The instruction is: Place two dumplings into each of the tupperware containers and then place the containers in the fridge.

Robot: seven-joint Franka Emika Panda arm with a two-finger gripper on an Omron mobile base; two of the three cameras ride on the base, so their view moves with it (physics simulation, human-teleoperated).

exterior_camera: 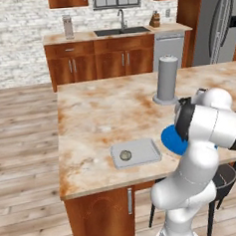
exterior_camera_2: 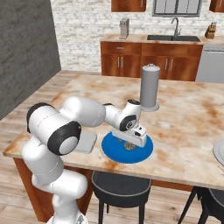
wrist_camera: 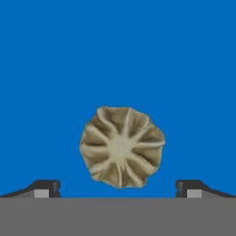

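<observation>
**Wide jaws poised over a dumpling on the blue plate**

With its two fingers spread fully apart and nothing between them, the gripper (wrist_camera: 118, 189) hangs straight above a pleated tan dumpling (wrist_camera: 122, 147) that lies on the blue plate (wrist_camera: 115, 55); in the hand view a dark fingertip (wrist_camera: 46, 188) stands clear of the dumpling on each side. From the right base view the gripper (exterior_camera_2: 129, 144) is low over the same plate (exterior_camera_2: 114, 155), and the dumpling (exterior_camera_2: 129, 145) shows just under it. The plate sits near the island counter's (exterior_camera: 100, 116) front edge. Just beside it lies the light grey container (exterior_camera: 136, 153), flat on the counter, with a second dumpling (exterior_camera: 125, 155) inside it. Behind the plate stands a tall grey cylinder (exterior_camera_2: 149, 87), upright on a round base. Far back to the right, past the sink (exterior_camera: 121, 31) and the wooden cabinets (exterior_camera: 98, 61), is the steel fridge (exterior_camera: 218, 23).
</observation>
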